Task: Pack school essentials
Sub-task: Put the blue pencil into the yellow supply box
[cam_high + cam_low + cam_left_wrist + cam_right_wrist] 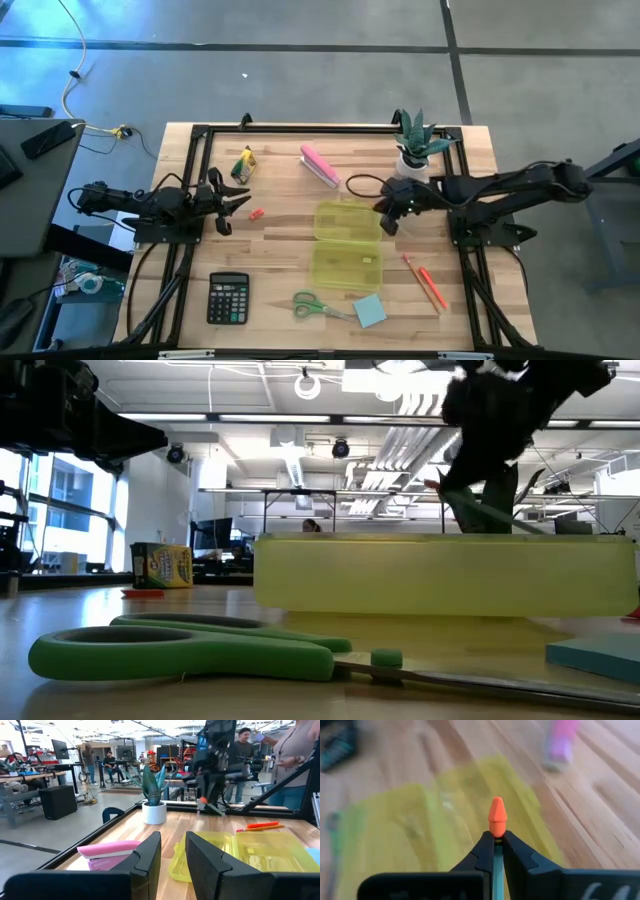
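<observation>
The translucent yellow plastic case lay open mid-table. Above its far right edge, the right gripper pinched a green pencil with an orange cone-shaped eraser cap. The left gripper waited far left, fingers apart, empty.

Either side of the wooden desk, the robot's two arms are matt black and built of chunky jointed segments, each ending in a gripper with two flat, wedge-shaped black fingers, the right gripper bearing pale lettering on its black body.
</observation>
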You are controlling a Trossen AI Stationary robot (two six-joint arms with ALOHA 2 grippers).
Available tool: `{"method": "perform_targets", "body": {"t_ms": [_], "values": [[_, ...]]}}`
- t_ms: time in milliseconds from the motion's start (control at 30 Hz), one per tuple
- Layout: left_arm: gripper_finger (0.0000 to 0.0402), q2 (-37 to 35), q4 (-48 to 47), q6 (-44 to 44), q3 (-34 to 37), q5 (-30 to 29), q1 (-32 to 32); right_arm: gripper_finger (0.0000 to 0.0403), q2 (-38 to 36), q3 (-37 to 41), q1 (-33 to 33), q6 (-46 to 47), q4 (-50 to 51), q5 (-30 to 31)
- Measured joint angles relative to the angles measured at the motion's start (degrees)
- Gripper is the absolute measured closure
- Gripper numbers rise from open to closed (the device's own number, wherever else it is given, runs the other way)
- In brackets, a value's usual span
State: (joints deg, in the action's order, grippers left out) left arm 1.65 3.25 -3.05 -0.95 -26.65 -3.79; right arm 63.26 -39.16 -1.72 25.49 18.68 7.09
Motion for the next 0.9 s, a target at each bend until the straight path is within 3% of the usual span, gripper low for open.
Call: {"method": "perform_targets", "body": {"t_ms": [300,567,900], "values": [[0.0321,0.02,0.0,-0.09,0.0,-0.13,0.01,0.0391,0.71,-0.07,-5.31,-3.73,-19.49,0.02],[0.0321,0.02,0.02,-0.07,0.0,-0.15,0.02,0.0391,3.88,-0.13,-9.41,-5.44,-30.35,-0.14],[0.0321,0.0,0.02,-0.01,0.0,-0.85,0.0,0.0391,14.93,-3.34,-11.19,-11.88,-32.06,-4.59]]}}
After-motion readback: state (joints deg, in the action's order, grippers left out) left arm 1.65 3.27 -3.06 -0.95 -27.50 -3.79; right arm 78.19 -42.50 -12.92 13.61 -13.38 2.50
